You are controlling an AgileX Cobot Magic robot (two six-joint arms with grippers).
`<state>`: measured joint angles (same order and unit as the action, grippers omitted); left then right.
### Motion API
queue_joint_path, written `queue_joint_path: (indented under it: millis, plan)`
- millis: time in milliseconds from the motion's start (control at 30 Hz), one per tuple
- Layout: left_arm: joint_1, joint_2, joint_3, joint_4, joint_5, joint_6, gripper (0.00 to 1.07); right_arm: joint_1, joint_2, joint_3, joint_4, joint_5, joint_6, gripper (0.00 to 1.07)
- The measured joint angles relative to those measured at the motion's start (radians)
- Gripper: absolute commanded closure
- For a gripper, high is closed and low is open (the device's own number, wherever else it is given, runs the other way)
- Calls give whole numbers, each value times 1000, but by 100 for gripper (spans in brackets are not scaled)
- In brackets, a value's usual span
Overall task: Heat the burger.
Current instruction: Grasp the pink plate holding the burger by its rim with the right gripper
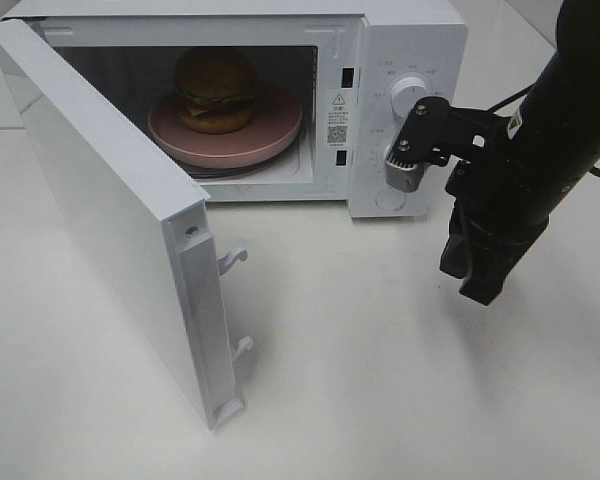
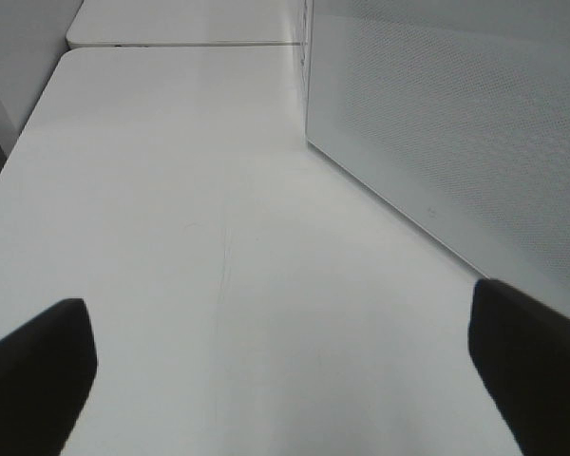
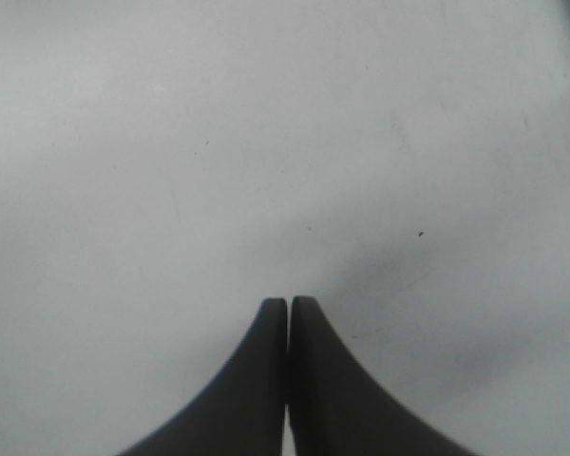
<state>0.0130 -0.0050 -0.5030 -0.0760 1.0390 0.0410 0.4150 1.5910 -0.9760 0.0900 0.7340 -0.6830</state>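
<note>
The burger [image 1: 216,88] has a domed brown bun and sits on a pink plate [image 1: 275,135] inside the white microwave [image 1: 410,60]. The microwave's door [image 1: 100,200] is swung wide open toward the front left. In the exterior high view my right gripper [image 1: 477,290] points down at the table to the right of the microwave's control panel. Its jaws are shut with nothing between them, as the right wrist view [image 3: 287,304] shows. My left gripper [image 2: 277,313] is open and empty over the table beside the door's dotted outer face [image 2: 456,123]. It is out of the exterior high view.
A round knob [image 1: 410,95] sits on the microwave's control panel, close to the right arm. Two white latch hooks [image 1: 235,258] stick out from the door's free edge. White table [image 1: 380,380] spreads in front of the microwave.
</note>
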Motion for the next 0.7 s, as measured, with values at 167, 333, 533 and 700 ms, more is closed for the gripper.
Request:
queue_joint_path:
  millis: [167, 333, 533, 700]
  plan:
    - [0, 0, 0, 0, 0, 0, 7, -1, 0, -1, -7, 3, -227, 107]
    - [0, 0, 0, 0, 0, 0, 7, -1, 0, -1, -7, 4, -425, 106]
    - [0, 0, 0, 0, 0, 0, 7, -1, 0, -1, -7, 1, -657, 104]
    - [0, 0, 0, 0, 0, 0, 7, -1, 0, -1, -8, -26, -712, 99]
